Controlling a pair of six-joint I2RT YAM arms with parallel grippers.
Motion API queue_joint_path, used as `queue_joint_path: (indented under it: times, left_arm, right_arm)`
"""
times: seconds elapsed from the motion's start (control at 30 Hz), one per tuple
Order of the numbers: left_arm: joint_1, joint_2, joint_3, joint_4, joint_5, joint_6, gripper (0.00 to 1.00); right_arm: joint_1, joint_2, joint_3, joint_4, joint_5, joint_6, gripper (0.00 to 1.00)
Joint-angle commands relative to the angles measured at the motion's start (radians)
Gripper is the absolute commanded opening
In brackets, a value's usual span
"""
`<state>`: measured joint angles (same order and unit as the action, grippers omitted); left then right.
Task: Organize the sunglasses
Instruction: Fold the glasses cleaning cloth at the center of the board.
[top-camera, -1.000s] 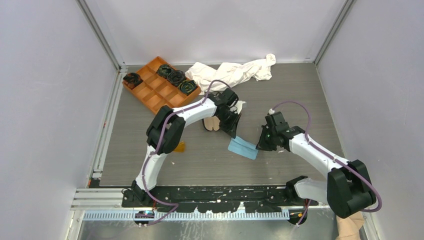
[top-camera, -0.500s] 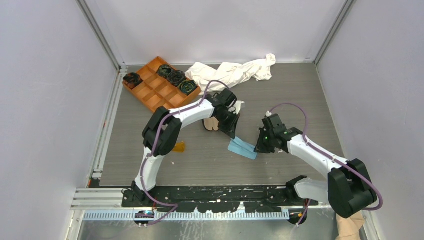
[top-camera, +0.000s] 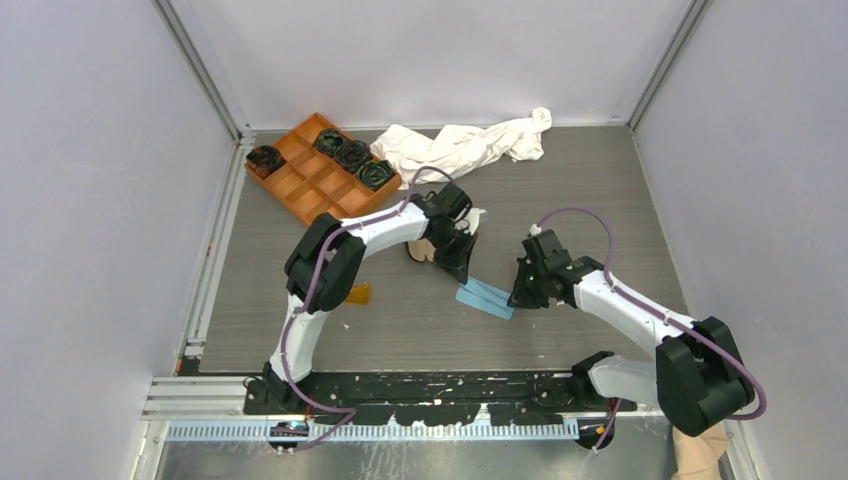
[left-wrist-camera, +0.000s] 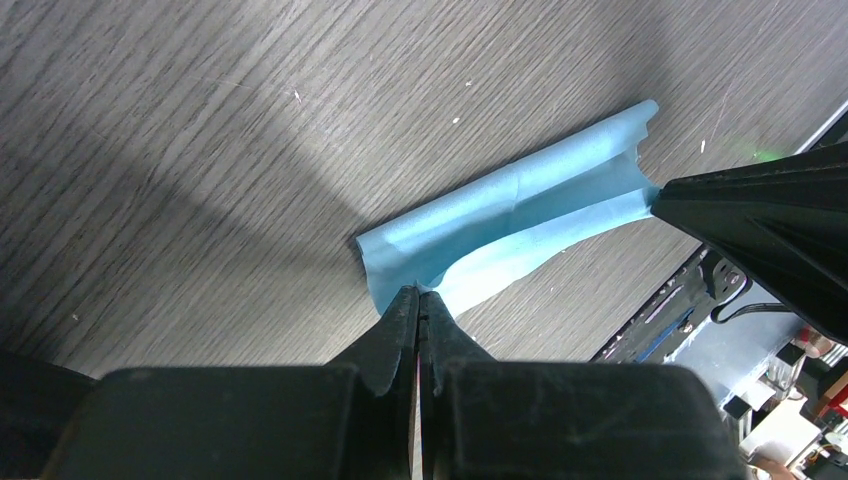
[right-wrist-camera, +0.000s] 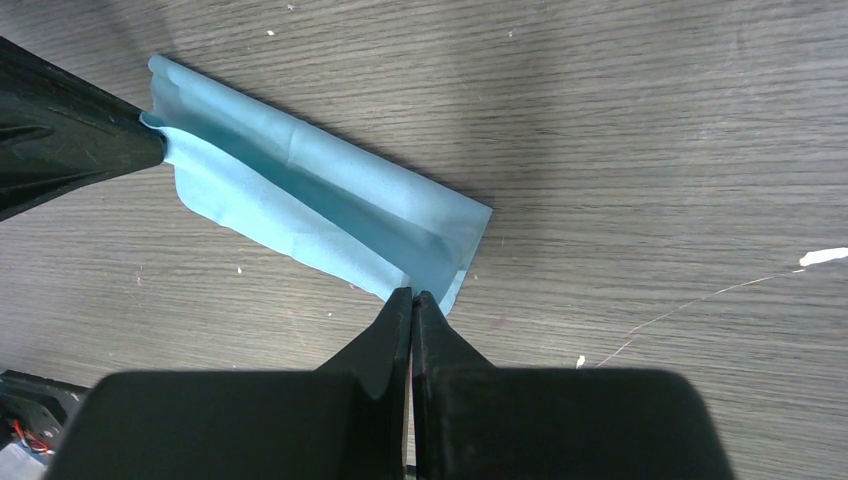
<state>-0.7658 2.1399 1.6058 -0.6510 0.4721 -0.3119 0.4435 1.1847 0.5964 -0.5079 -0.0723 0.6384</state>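
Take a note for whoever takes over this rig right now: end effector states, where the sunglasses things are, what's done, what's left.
The left end effector is shut on one end of the blue cloth.
The right end effector is shut on the opposite end. The cloth is folded lengthwise between them.
The sunglasses lie beside the elbow of the left arm, partly hidden, and nothing is holding them.
The case is open with its beige lining showing, mostly covered by that arm.
Done: the cloth appears to be folded once.
Left: finish the cloth, then probably put the sunglasses in the case.
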Motion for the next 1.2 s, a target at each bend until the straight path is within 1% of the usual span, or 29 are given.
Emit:
queue_joint_path:
  times: [0.0, 0.67, 0.7, 0.73, 0.77, 0.87, 0.93, 1.0, 1.17]
  left_arm:
    - [-0.007, -0.046, -0.013, 0.033, 0.021, -0.010, 0.00]
    - [-0.020, -0.063, -0.061, 0.052, 0.004, -0.033, 0.00]
    - [-0.020, -0.063, -0.060, 0.048, 0.003, -0.033, 0.03]
    - [-0.020, -0.064, -0.059, 0.042, -0.002, -0.033, 0.09]
    - [-0.020, -0.067, -0.056, 0.036, -0.007, -0.033, 0.13]
    - [-0.020, -0.096, -0.050, 0.008, -0.042, -0.032, 0.22]
    - [-0.020, -0.128, -0.049, -0.011, -0.067, -0.028, 0.28]
    - [-0.020, -0.161, -0.050, -0.022, -0.091, -0.027, 0.29]
    - [-0.020, -0.204, -0.048, -0.015, -0.095, -0.046, 0.29]
  right_arm:
    - [0.008, -0.001, 0.003, 0.010, 0.018, 0.009, 0.01]
    - [0.013, 0.011, 0.006, 0.008, 0.024, 0.010, 0.00]
    - [0.012, 0.013, 0.007, 0.008, 0.021, 0.009, 0.00]
    - [0.013, 0.015, 0.008, 0.006, 0.018, 0.009, 0.01]
    - [0.015, 0.017, 0.009, 0.005, 0.017, 0.010, 0.04]
    - [0.017, 0.016, 0.009, -0.001, 0.011, 0.013, 0.22]
    - [0.018, 0.009, 0.007, -0.004, 0.012, 0.017, 0.30]
    - [0.020, -0.003, 0.007, -0.010, 0.016, 0.019, 0.32]
    - [0.020, -0.025, 0.027, -0.012, 0.021, 0.027, 0.31]
